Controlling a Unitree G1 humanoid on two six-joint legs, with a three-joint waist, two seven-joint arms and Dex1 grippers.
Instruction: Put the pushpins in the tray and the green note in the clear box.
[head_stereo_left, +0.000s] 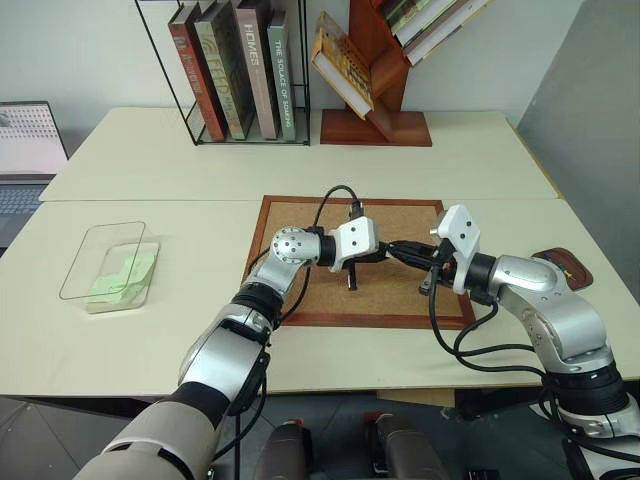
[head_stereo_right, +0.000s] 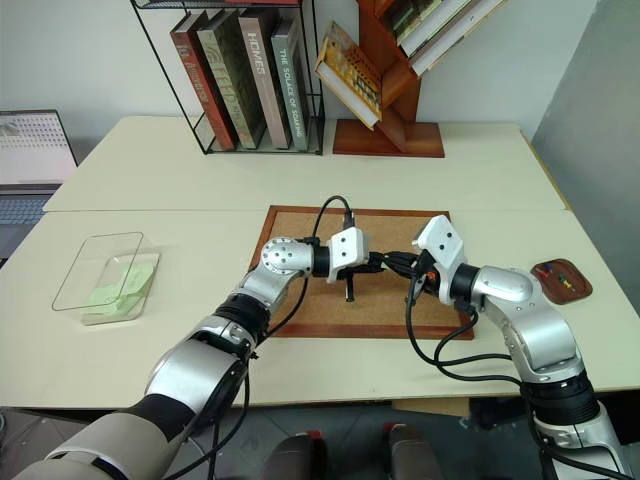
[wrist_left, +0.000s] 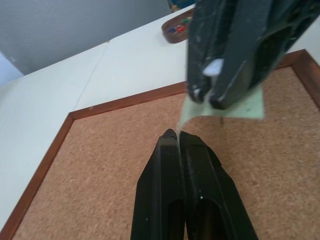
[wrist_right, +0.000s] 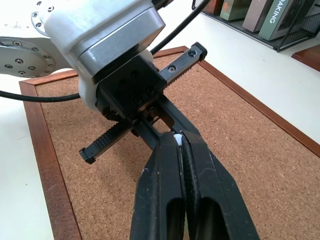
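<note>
Over the corkboard (head_stereo_left: 300, 300) my two grippers meet tip to tip. My right gripper (wrist_right: 177, 136) is shut on a small white-headed pushpin (wrist_left: 212, 67), and the pale green note (wrist_left: 245, 107) hangs from it. My left gripper (wrist_left: 176, 134) is shut, its tips pinched on the note's lower corner. Off the board's right side sits the brown tray (head_stereo_right: 548, 268), holding a few coloured pushpins (head_stereo_right: 567, 280). The clear box (head_stereo_left: 100, 232) stands at the table's left.
Green paper (head_stereo_left: 125, 272) lies inside the clear box. A wire rack of books (head_stereo_left: 235, 70) and a wooden shelf (head_stereo_left: 375, 115) stand at the back. A laptop (head_stereo_left: 25, 150) sits at the far left. Black cables loop from both wrists above the board.
</note>
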